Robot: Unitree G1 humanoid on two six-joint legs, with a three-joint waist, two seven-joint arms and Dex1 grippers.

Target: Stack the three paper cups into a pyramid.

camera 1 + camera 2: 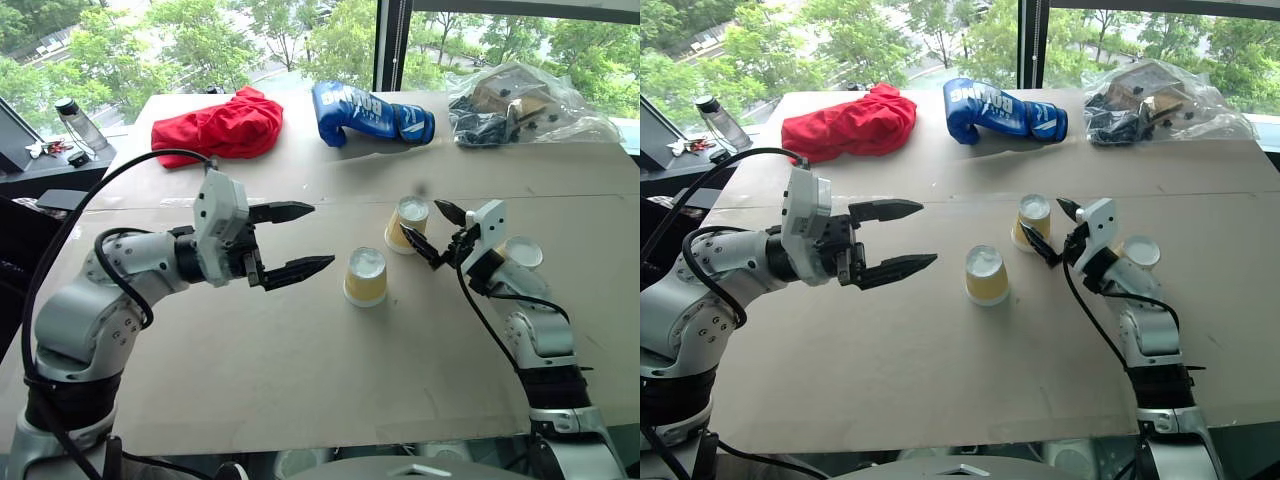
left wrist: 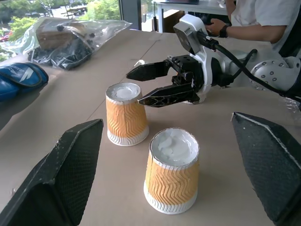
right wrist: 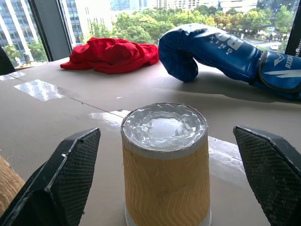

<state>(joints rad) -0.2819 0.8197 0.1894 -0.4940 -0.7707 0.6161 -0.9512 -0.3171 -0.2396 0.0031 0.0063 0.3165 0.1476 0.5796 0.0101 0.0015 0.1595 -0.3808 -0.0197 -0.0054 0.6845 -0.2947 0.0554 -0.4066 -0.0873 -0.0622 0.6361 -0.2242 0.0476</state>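
All three paper cups stand upside down and apart on my desk point(image 1: 250, 370): nearest cup point(image 1: 365, 277), middle cup point(image 1: 408, 224), far-right cup point(image 1: 522, 252). No pyramid yet. My right pincer point(image 1: 437, 230), fingers apart, straddles the middle cup; my left pincer point(image 1: 295, 240) hangs wide apart, empty.

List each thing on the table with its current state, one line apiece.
Near cup: upside down, free.
Middle cup: upside down, between open right end effector fingers, ungripped.
Far-right cup: upside down, behind right arm.
Left end effector: open, empty.
Boxing glove: lying flat.
Red cloth: crumpled.
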